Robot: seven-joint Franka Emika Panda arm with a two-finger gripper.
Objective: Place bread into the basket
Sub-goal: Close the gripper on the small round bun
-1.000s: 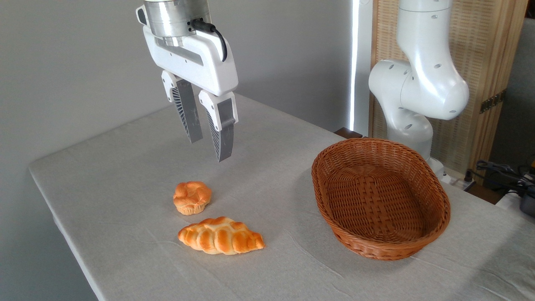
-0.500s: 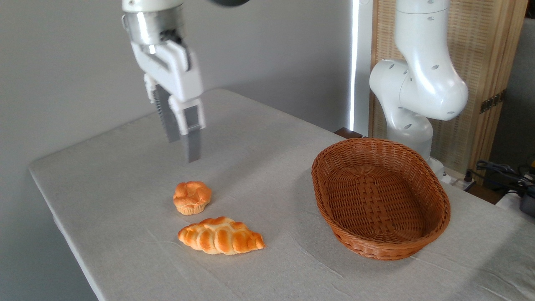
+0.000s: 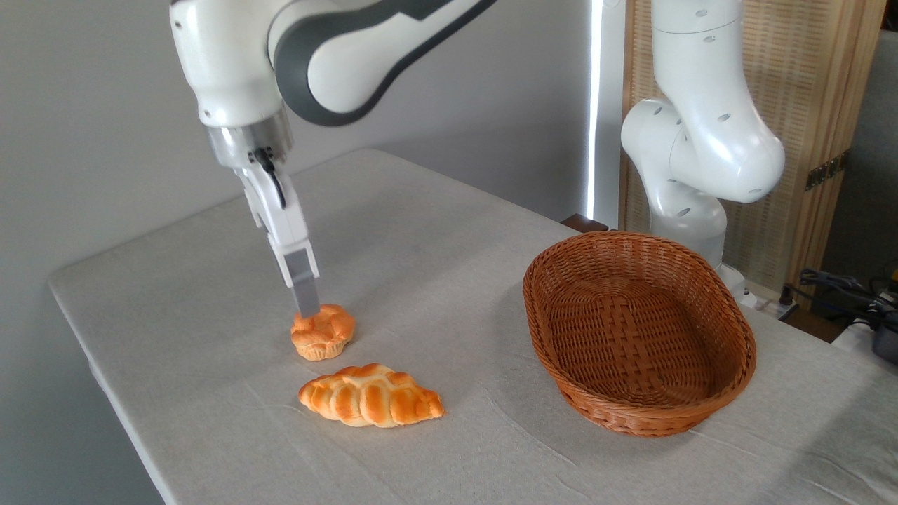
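- Nothing is in the basket yet; it sits on the right of the table, well apart from the bread.
- The bun lies on the left, just behind the braided loaf.
- The arm reaches down steeply, its gripper seen edge-on at the bun's top left.
- I cannot tell whether the fingers are spread or closed.
- Gripping, lifting and carrying remain.

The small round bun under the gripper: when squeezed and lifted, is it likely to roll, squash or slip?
The bun probably won't roll: it sits on a flat ridged base. Its puffy knotted top suggests that it is soft, so it may squash in the gripper. Its lumpy surface should resist slipping. It looks light for its size, though its weight cannot be told.
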